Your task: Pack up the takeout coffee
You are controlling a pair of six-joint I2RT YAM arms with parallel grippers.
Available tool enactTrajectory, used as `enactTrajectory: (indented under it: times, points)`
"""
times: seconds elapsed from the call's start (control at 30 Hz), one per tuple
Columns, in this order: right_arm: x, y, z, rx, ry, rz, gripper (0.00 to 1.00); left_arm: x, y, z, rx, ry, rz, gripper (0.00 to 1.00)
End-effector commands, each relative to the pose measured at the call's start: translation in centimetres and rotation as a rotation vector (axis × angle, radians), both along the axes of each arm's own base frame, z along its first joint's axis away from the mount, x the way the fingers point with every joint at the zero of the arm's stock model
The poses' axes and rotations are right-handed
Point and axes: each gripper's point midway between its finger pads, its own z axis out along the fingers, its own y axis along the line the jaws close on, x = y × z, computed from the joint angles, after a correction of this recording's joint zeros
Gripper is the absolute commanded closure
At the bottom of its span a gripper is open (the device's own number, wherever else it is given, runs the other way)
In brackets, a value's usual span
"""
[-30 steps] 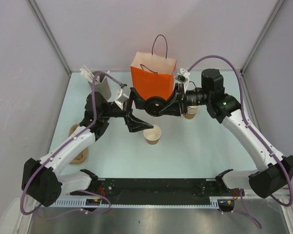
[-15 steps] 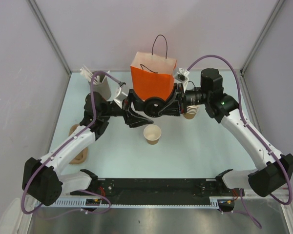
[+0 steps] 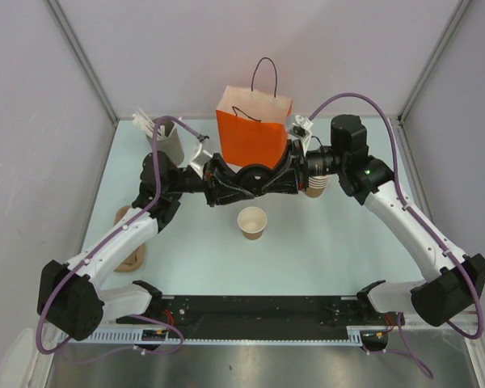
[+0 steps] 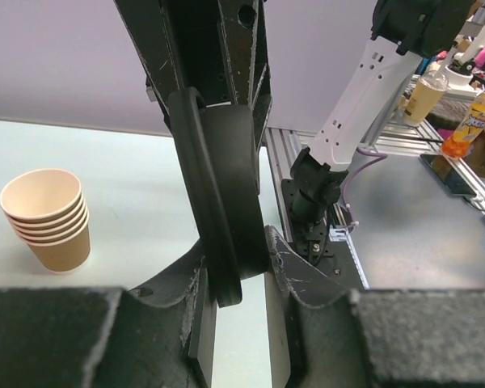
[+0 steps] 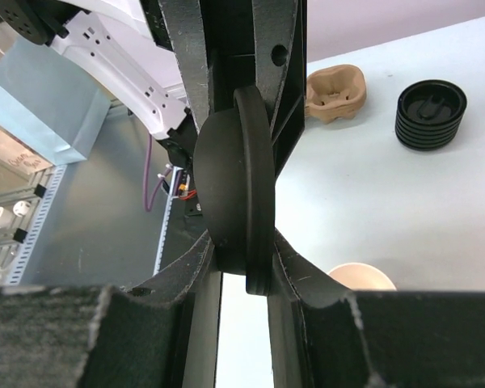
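Currently: black lid (image 5: 238, 178), on edge, pinched by left gripper (image 4: 238, 283) and right gripper (image 5: 242, 260) alike; lidless tan cup (image 3: 252, 221) at its 6 o'clock.

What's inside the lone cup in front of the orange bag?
Only its pale inside shows in the cup: open top, no lid, nothing visibly in it. The bottom is too small to judge. The black lid is clamped on edge in the right gripper.

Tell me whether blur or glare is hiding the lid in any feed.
Top external: evenly lit, no glare, but the black lid is low in contrast against the dark parts around it. Left wrist: lid sharp, only the frame's bottom strip soft and grainy. Right wrist: the same.
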Motion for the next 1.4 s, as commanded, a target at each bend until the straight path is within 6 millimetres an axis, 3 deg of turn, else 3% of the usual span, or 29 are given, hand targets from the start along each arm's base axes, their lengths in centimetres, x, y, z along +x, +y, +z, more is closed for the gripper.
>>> enactTrajectory:
  times: [0.0,0.17,0.2,0.3,0.5,0.63,0.8,1.03,1.37]
  points:
    - [0.7,-0.1,0.2,-0.007,-0.031,-0.06,0.84,-0.6,0.0,0.9,-0.013,-0.068,-0.021,0.84]
    - [0.9,-0.5,0.4,-0.011,-0.086,-0.081,0.65,-0.6,0.0,0.7,-0.007,-0.068,-0.023,0.84]
    - [1.2,-0.7,0.4,-0.015,-0.093,-0.101,0.53,-0.6,0.0,0.8,-0.007,-0.074,-0.022,0.84]
    - [2.2,-1.8,1.0,-0.034,-0.163,-0.198,0.35,-0.5,0.0,0.6,0.008,-0.069,-0.02,0.83]
    - [4.0,-4.5,1.7,-0.122,-0.365,-0.39,0.25,0.3,0.0,0.4,0.023,-0.059,0.03,0.83]
    - [4.5,-5.4,2.1,-0.183,-0.468,-0.481,0.24,2.6,-0.1,0.0,0.041,-0.02,0.155,0.84]
    - [4.7,-4.8,1.5,-0.33,-0.647,-0.571,0.24,5.1,0.1,-1.2,0.082,0.024,0.278,0.85]
    - [5.9,-4.5,2.8,-0.387,-0.783,-0.639,0.35,5.7,0.0,-2.6,0.116,0.065,0.292,0.82]
    - [7.0,-2.5,2.0,-0.415,-0.813,-0.638,0.51,5.6,-0.6,-5.0,0.168,0.11,0.244,0.79]
